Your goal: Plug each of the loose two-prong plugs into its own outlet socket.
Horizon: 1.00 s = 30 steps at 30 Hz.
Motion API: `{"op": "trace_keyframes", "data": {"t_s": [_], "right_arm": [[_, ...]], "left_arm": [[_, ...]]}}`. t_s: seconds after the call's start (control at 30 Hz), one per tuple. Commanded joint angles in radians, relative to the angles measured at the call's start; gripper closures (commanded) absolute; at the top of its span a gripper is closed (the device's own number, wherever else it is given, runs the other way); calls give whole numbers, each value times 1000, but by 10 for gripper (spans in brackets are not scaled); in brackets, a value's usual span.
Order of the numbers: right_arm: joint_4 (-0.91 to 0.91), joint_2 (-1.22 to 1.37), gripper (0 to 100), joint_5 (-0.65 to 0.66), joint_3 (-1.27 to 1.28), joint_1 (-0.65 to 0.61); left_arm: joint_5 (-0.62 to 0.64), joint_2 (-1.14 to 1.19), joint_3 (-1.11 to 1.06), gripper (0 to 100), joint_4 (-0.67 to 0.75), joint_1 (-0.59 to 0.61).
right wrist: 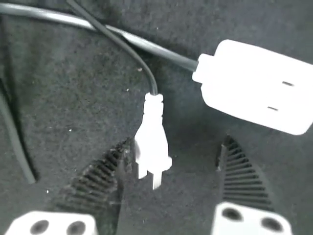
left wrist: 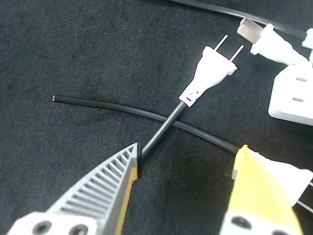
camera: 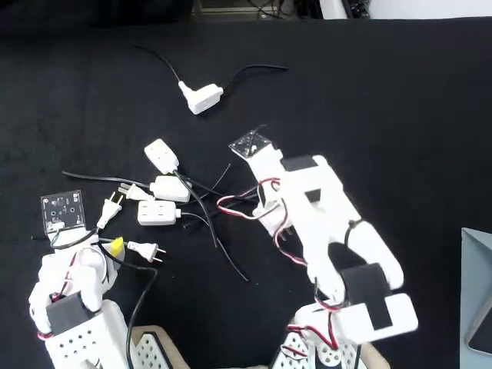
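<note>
Left gripper (left wrist: 189, 147) stood wide open, empty: grey finger (left wrist: 105, 188) and yellow finger (left wrist: 254, 191) straddled bare cloth. Black cord of a white two-prong plug (left wrist: 211, 68) ran out from beside the grey fingertip; this plug lay flat, unplugged, prongs pointing away from the gripper, near a white outlet socket (left wrist: 293, 93). Second plug (left wrist: 266, 41) lay just beside that socket. Cut-ended black cable (left wrist: 98, 104) crossed the cord of the white two-prong plug. Right gripper (right wrist: 176, 144) likewise spread wide, gripping nothing; third plug (right wrist: 151, 142) lay on the cloth between its dark fingers (right wrist: 95, 186), just beside one of them, prongs toward the wrist, apart from a second socket block (right wrist: 259, 93) whose two slots were free. Surface: black cloth (camera: 400, 100) covered the table, matte, fuzzy, flecked with pale lint in the wrist views. From above, plugs, sockets and cords were clustered ahead of the left arm; one lone white block (camera: 204, 98) with black cord lay well apart, toward the far edge. Grey container (camera: 477, 284) sat at the right edge of the high view. Beyond the cloth's far edge, a narrow strip of room (camera: 330, 8) showed pale surfaces and dark cables; detail there could not be made out.
</note>
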<state>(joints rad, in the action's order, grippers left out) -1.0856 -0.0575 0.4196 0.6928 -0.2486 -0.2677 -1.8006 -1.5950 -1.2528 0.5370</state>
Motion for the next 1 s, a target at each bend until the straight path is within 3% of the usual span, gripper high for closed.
{"op": "trace_keyframes", "data": {"t_s": [0.0, 0.17, 0.37, 0.67, 0.97], "right_arm": [[8, 31, 727, -6, -59, -2], [8, 61, 733, -6, -64, -3], [9, 54, 877, -2, -65, -32], [9, 38, 988, -6, -64, -51], [0, -226, 987, -5, 41, -51]], "left_arm": [[-6, -5, 5, 689, 0, 4], [-6, -5, 5, 689, 0, 4], [-6, -5, 5, 689, 0, 4], [-6, -5, 5, 689, 0, 4], [-6, -5, 5, 689, 0, 4]]}}
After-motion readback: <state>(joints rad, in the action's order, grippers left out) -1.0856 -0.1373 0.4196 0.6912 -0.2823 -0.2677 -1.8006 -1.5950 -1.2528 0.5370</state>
